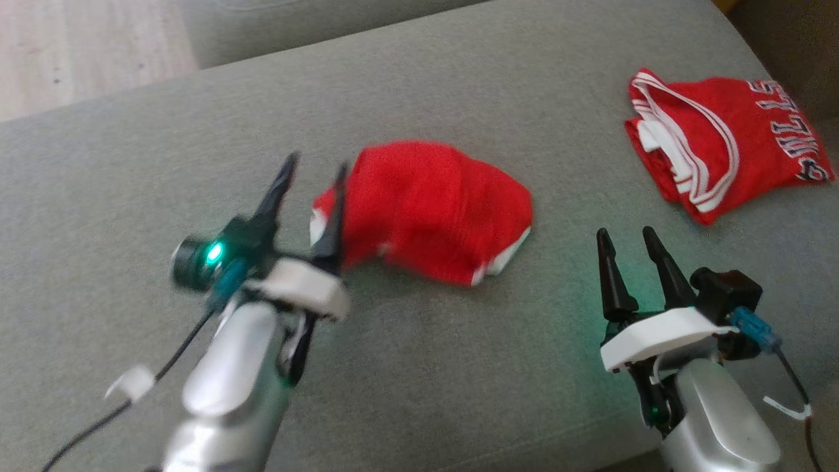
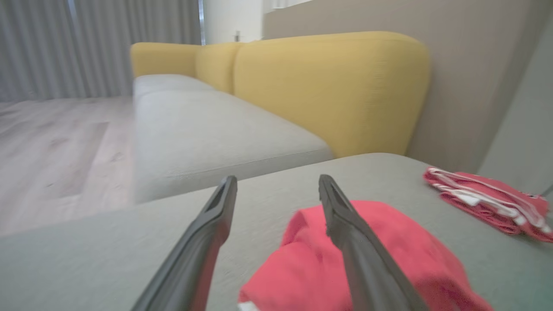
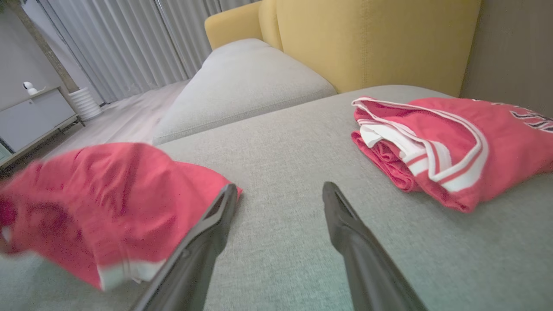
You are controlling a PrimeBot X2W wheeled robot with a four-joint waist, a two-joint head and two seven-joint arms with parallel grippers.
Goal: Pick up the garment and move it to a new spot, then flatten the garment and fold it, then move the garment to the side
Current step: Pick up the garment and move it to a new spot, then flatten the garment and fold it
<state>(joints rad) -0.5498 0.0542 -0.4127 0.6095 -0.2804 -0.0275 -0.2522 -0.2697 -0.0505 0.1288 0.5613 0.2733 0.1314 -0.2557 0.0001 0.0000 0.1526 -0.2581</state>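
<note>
The garment (image 1: 426,210) lies in a rumpled red heap on the grey cushion (image 1: 459,380), about midway across the head view, with white hem showing along its near edge. To its left, the left gripper (image 1: 316,164) is spread wide and grasps nothing. To its right, the right gripper (image 1: 625,231) is likewise released and empty. Farther right, a second red jersey (image 1: 721,141) with white stripes lies folded near the cushion's far corner. Because the heap is bunched, a pinch may well catch several layers at once or only a loose fold, and spreading it would then likely twist it rather than flatten it. A low approach could dig a fingertip into the cushion fabric, and a carry to the right could run it into the jersey. The garment's left edge is right at the left gripper's inner finger, which crosses in front of the cloth in the left wrist view. Some of the cloth shows in the gap between the fingers, and whether they touch I cannot tell. The right gripper sits near the garment's right hem, yet apart from it.
</note>
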